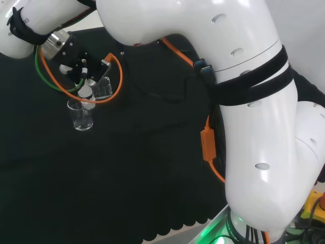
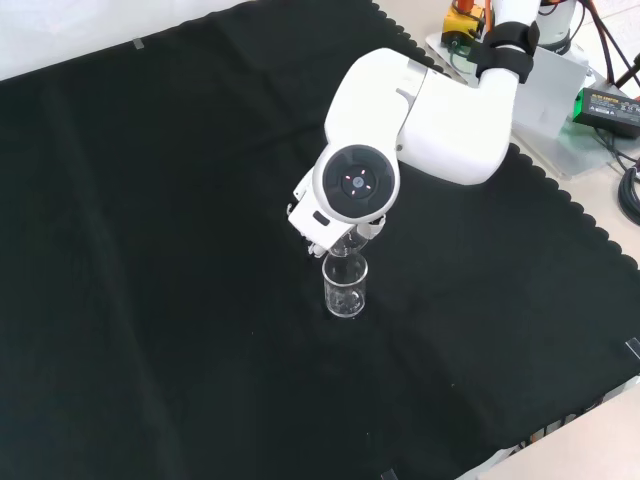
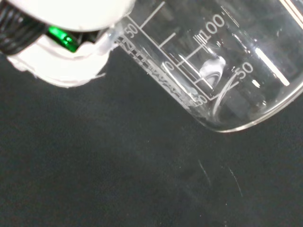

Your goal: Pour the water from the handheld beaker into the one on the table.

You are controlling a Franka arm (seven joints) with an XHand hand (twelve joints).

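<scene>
In the head view the hand (image 1: 81, 70) hangs over the cloth's far left, its fingers curled round a clear handheld beaker (image 1: 103, 87) that is tilted over. Just below it stands a second clear beaker (image 1: 82, 118), upright on the black cloth. The front view shows this standing beaker (image 2: 346, 286) right under the arm's round grey cap (image 2: 357, 180), which covers most of the hand. The held beaker (image 3: 213, 61) appears close up in the wrist view, lying steeply tilted with its printed scale showing, beside a blurred white part of the hand (image 3: 61, 52). I cannot make out any water.
Orange and green cables (image 1: 116, 76) loop round the wrist. The arm's big white links (image 1: 254, 101) stand at the head view's right. The cloth's scalloped edge (image 2: 560, 190) runs along the front view's right, with a grey box and cables (image 2: 600, 100) beyond it.
</scene>
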